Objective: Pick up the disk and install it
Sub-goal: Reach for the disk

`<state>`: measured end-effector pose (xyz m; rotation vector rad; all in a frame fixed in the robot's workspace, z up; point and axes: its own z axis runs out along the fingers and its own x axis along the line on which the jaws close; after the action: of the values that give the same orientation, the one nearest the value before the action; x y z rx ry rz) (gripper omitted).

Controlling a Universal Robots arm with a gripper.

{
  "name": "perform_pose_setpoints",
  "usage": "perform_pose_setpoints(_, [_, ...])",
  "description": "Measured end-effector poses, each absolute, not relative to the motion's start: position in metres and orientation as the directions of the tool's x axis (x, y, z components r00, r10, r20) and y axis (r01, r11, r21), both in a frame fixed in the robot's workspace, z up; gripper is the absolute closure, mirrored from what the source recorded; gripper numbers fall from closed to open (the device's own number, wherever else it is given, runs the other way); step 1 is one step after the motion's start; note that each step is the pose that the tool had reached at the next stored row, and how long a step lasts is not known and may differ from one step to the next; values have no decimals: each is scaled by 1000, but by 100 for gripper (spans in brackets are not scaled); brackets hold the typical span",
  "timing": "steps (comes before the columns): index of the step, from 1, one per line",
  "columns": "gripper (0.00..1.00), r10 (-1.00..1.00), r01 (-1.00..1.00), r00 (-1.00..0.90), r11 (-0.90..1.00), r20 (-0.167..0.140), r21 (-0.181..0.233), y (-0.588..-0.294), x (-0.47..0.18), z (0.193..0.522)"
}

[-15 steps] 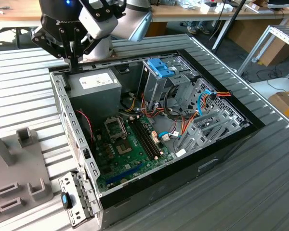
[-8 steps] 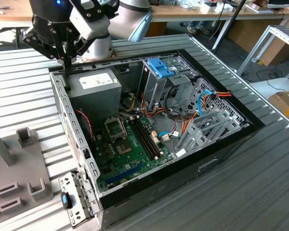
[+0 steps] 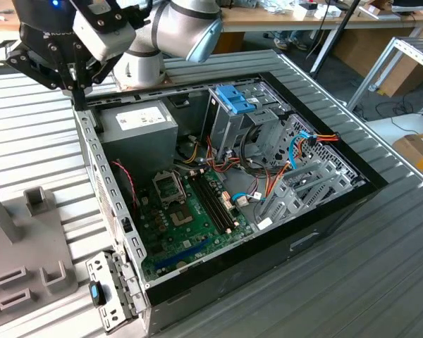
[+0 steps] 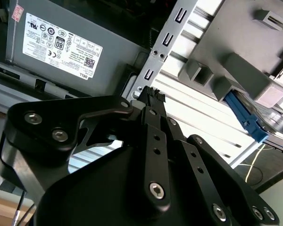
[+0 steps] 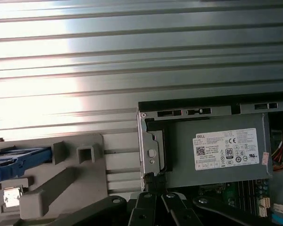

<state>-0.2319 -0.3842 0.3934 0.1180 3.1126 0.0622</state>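
Observation:
The disk (image 5: 23,160) shows as a bright blue carrier edge with an end tab, resting in a grey holder fixture (image 5: 80,179) beside the computer case; in the second wrist view the disk's blue end (image 4: 243,115) pokes out under that fixture (image 4: 240,66). My gripper (image 3: 77,98) hangs over the case's back corner at the exterior view's left, next to the metal side wall (image 3: 92,155). Its black fingers are shut together with nothing between them in both wrist views, gripper (image 4: 151,93) and gripper (image 5: 153,181). The disk lies well apart from the fingers.
The open case holds a grey power supply (image 3: 137,127), a green motherboard (image 3: 183,211), a light-blue latch on a metal drive cage (image 3: 233,98) and loose cables. A perforated bracket with a blue clip (image 3: 95,292) lies by the front corner. The table top is ribbed metal.

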Motion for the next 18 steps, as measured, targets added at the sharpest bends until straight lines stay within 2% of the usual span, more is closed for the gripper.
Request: perform_pose_setpoints(18, [89,76,75,-997,996,-25,41,-384,-273,393])
